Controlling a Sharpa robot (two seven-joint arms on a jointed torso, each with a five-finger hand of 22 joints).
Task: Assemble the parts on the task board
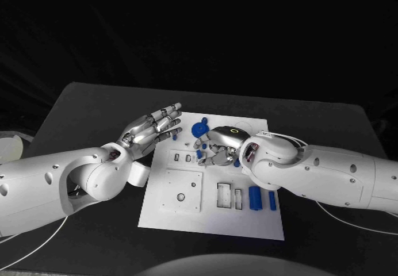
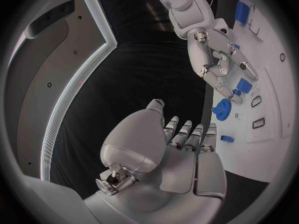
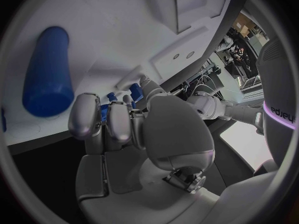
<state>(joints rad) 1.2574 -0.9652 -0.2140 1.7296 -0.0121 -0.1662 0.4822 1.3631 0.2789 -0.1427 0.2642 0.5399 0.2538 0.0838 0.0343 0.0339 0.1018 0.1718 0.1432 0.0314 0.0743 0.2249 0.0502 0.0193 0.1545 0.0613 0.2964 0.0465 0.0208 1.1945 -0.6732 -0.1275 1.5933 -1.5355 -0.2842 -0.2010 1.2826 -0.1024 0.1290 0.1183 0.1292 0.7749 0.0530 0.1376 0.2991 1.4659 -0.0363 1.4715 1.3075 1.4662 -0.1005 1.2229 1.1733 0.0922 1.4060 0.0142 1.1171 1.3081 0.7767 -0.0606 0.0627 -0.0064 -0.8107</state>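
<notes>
The white task board (image 1: 215, 190) lies in the middle of the black table. My right hand (image 1: 217, 144) reaches down over the board's middle with its fingers curled. Its fingertips (image 3: 118, 119) pinch a small blue part (image 3: 104, 110) above the board. A blue gear (image 1: 200, 127) sits just beyond that hand; the left wrist view has the same gear (image 2: 221, 108). My left hand (image 1: 153, 129) hovers over the board's left edge, palm up and fingers spread, holding nothing. Two blue cylinders (image 1: 255, 198) lie near the board's front right.
The board carries rectangular slots (image 1: 224, 194) and a square plate with a hole (image 1: 181, 191). Another small blue part (image 2: 227, 139) lies loose near the gear. Black table surrounds the board on all sides.
</notes>
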